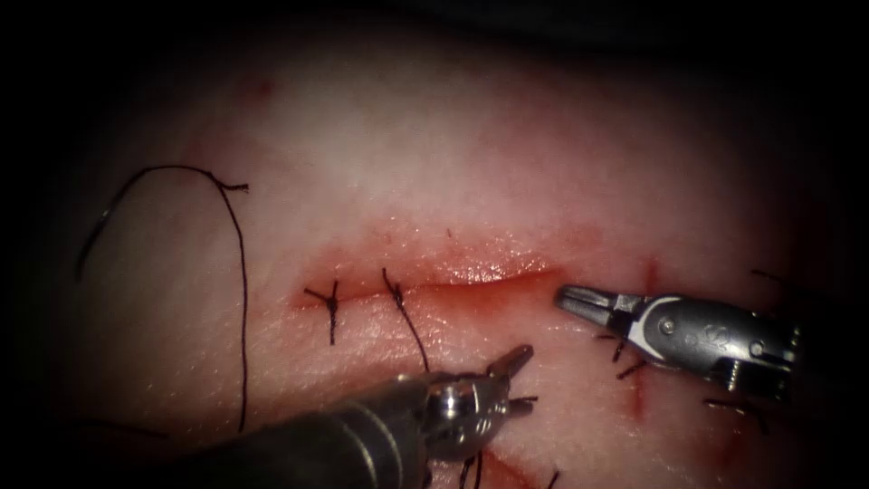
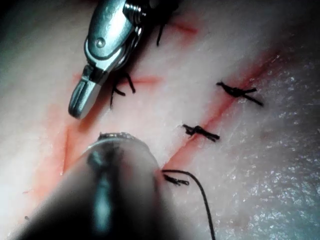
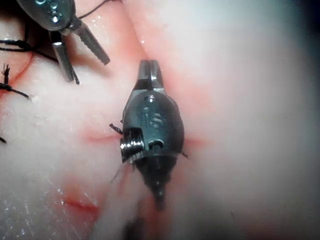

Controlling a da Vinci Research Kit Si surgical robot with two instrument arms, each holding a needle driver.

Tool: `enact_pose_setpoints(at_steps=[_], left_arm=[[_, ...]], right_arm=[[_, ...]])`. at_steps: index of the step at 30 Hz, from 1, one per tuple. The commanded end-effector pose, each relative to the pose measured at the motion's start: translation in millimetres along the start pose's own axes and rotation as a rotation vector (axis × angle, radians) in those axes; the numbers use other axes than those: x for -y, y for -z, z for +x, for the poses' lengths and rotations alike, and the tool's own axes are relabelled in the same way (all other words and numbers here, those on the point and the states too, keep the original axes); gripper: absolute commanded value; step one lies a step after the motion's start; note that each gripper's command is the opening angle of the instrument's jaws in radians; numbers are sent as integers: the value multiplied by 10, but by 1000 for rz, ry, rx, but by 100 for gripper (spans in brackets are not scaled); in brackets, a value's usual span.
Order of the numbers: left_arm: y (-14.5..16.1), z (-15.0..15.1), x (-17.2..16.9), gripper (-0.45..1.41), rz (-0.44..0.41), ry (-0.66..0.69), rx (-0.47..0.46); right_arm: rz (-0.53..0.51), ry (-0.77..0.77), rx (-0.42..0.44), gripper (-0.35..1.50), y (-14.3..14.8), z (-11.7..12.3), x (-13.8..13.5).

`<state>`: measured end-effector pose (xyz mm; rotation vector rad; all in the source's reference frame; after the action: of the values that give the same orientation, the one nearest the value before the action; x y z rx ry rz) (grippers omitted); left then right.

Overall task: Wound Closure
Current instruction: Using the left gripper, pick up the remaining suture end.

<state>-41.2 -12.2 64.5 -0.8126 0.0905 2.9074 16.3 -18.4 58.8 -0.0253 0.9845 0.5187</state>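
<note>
The tissue (image 1: 507, 163) carries a horizontal cut (image 1: 471, 282) with red fluid along it. A knotted stitch (image 1: 331, 299) crosses its left end. A second stitch (image 1: 392, 288) sits just right of that, and its thread (image 1: 415, 337) runs down behind my left tool's wrist. My left tool (image 1: 527, 376) lies below the cut with its jaws open and a thread end between them; it also appears in the right wrist view (image 3: 87, 70). My right tool (image 1: 563, 296) rests at the cut's right end, jaws shut and holding nothing, with its tip (image 2: 76, 112) close to the tissue.
A long loose thread (image 1: 243, 299) arcs over the tissue far left of the cut. Short cut thread ends (image 1: 629, 369) lie under the right tool, beside red marks. Tied stitches (image 2: 240, 92) cross a red line in the left wrist view.
</note>
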Motion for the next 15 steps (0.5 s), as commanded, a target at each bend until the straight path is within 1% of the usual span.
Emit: enact_pose_setpoints(at_steps=[1,4,6,7,9,10,11,15], left_arm=[[-8,4,2,19,-4,-3,0],[-8,3,1,19,-10,-6,5],[-9,3,1,16,-12,-1,7],[-10,3,2,11,-14,-2,8],[-12,3,2,-11,-27,-6,18],[-14,3,3,-40,-40,-10,24],[-15,3,3,-45,-52,-13,25],[-17,2,4,-45,-98,-24,28]], right_arm=[[1,0,-2,-35,-11,-1,2],[0,-1,-2,-35,-11,0,3],[0,-1,-2,-35,-11,0,3],[0,-1,-2,-35,-11,0,3],[-1,-1,-2,-35,-12,0,3],[-1,-1,-2,-35,-12,0,3],[-1,-1,-2,-35,-11,0,3],[-1,-1,-2,-35,-12,0,3]])
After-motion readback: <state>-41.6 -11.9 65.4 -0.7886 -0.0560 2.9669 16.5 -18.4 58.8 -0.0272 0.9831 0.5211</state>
